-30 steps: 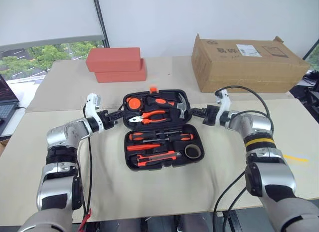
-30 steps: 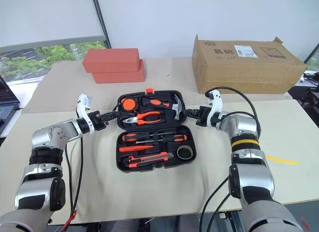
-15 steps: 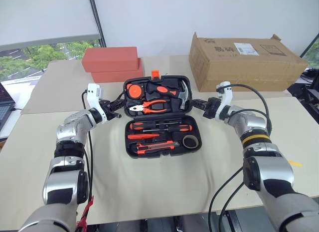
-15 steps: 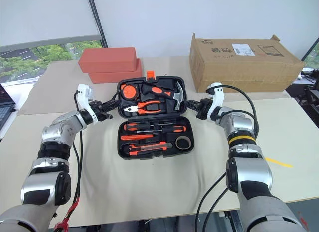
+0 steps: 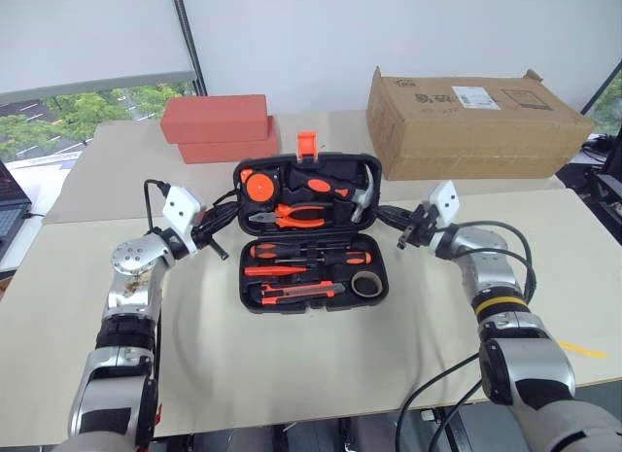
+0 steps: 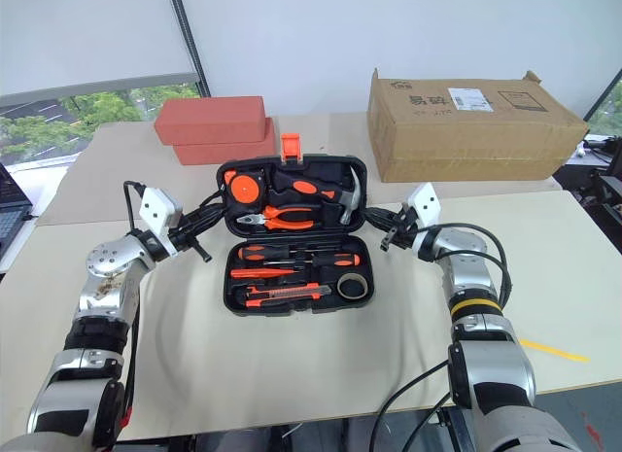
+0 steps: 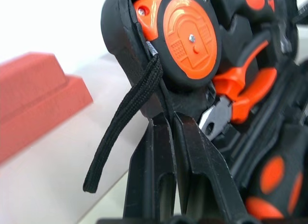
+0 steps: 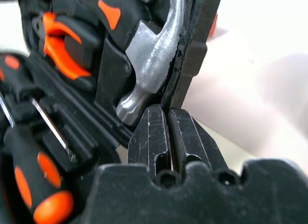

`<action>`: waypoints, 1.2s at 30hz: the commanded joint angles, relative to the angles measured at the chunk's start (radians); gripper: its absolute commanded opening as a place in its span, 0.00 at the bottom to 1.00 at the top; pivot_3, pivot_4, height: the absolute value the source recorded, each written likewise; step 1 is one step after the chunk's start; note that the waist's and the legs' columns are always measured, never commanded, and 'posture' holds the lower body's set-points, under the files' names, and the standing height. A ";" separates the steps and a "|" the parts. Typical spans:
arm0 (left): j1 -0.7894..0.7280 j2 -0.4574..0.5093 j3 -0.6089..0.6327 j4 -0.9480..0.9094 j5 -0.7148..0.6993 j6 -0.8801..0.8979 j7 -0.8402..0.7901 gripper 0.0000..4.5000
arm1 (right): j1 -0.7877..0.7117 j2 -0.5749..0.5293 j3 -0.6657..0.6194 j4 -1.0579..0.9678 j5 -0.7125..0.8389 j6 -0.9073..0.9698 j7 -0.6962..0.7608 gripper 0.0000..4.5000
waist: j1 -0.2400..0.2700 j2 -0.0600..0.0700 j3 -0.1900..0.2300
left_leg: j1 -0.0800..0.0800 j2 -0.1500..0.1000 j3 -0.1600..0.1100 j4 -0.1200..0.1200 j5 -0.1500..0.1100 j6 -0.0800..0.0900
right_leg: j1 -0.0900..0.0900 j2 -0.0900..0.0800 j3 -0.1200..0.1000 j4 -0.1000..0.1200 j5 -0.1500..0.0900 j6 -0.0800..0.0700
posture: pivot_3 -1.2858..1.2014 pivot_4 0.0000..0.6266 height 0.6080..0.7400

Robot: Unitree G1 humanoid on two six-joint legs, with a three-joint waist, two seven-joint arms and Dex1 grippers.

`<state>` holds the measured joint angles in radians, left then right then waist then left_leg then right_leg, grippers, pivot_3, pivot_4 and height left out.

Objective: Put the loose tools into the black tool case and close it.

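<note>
Item 1, black tool case (image 5: pixel 311 277): lies open mid-bench, between my two arms. Its lid half (image 5: pixel 309 188) is tilted up off the bench, with the orange latch (image 5: pixel 307 144) at its upper edge.

Item 2, lid contents: orange tape measure (image 5: pixel 259 188), orange-handled pliers (image 5: pixel 296 216), hammer (image 5: pixel 362 194) with its steel head toward my right arm.

Item 3, base contents: two screwdrivers (image 5: pixel 306 254) with black-orange handles in the upper recesses, a slim orange tool (image 5: pixel 264 271) under them, the utility knife (image 5: pixel 299 293) along the near edge, the dark tape roll (image 5: pixel 366 286) in the near right corner. I see no tools lying loose on the bench.

Item 4, left pincer (image 5: pixel 230 217): clenched, fingers pressed together, tips against the left rim of the lid beside the tape measure. A black cord loop (image 7: pixel 122 127) hangs from the tape measure right beside the fingers.

Item 5, right pincer (image 5: pixel 389 217): clenched, tips meeting the right rim of the lid next to the hammer head.

Item 6, surroundings: cardboard box (image 5: pixel 476 121) at the far right of the bench (image 5: pixel 321 374), well apart from the case; two stacked red blocks (image 5: pixel 216 127) at the far left. Neither touches the lid.
</note>
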<state>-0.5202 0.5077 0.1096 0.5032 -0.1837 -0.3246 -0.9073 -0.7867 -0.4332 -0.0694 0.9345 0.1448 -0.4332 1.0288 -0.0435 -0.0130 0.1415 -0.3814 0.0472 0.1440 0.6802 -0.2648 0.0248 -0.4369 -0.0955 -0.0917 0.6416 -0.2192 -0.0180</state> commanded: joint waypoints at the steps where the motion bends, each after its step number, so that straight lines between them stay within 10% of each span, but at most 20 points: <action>1: 0.042 0.023 -0.042 -0.035 0.063 -0.156 -0.008 0.00 | 0.003 -0.024 0.019 0.004 -0.047 -0.192 -0.011 0.00 | 0.001 0.000 0.000 | 0.000 0.000 0.000 0.000 0.000 0.000 | 0.000 0.000 0.000 0.000 0.000 0.000 | 0.52 0.24 0.78; 5: 0.082 0.065 -0.056 0.021 0.135 -0.341 0.012 0.00 | 0.040 -0.077 0.059 0.029 -0.138 -0.393 -0.052 0.00 | 0.004 0.000 0.000 | 0.001 -0.001 0.000 0.000 0.000 0.000 | 0.001 -0.001 0.000 0.000 0.000 0.000 | 0.52 0.24 0.78; 7: 0.103 0.093 -0.075 0.037 0.122 -0.384 -0.036 0.00 | 0.053 -0.114 0.097 0.042 -0.192 -0.436 -0.057 0.16 | 0.005 0.000 0.000 | 0.003 -0.001 0.000 0.000 0.000 0.001 | 0.002 -0.002 0.000 0.000 0.000 0.000 | 0.52 0.24 0.78; 14: 0.213 0.188 -0.078 0.045 0.043 -0.459 -0.123 0.52 | 0.189 -0.214 0.092 -0.043 -0.072 -0.356 0.113 0.66 | 0.007 0.000 0.000 | 0.005 0.000 0.001 0.000 -0.002 0.003 | 0.004 -0.003 0.000 -0.001 0.000 0.000 | 0.52 0.24 0.78; 17: 0.266 0.222 -0.057 0.020 -0.032 -0.384 -0.179 0.75 | 0.321 -0.294 0.090 -0.269 0.041 -0.077 0.251 0.66 | 0.014 0.000 0.000 | 0.006 0.000 0.000 0.000 -0.002 0.004 | 0.005 -0.004 0.000 -0.001 -0.001 0.000 | 0.52 0.24 0.78; 26: 0.110 0.179 -0.006 -0.022 -0.160 -0.027 -0.130 0.75 | 0.612 -0.444 0.193 -1.053 0.273 0.678 0.303 0.66 | 0.038 0.000 0.000 | 0.009 0.001 -0.005 0.002 -0.008 0.013 | 0.011 -0.012 -0.007 0.000 -0.005 0.007 | 0.52 0.24 0.78; 36: -0.133 0.052 -0.098 -0.175 -0.179 0.176 -0.182 0.75 | 0.311 -0.162 0.193 -0.801 0.124 0.693 -0.039 0.66 | 0.028 -0.004 0.001 | 0.009 0.000 -0.002 0.003 -0.004 0.006 | 0.012 -0.003 -0.004 -0.001 -0.004 0.006 | 0.52 0.24 0.78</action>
<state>-0.6230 0.5664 0.0158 0.3796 -0.3434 -0.1714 -1.0802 -0.4043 -0.6141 0.1949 0.0743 0.2890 0.3039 1.0813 -0.0160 -0.0173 0.1430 -0.3725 0.0469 0.1423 0.6837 -0.2676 0.0294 -0.4256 -0.0984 -0.0955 0.6410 -0.2235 -0.0123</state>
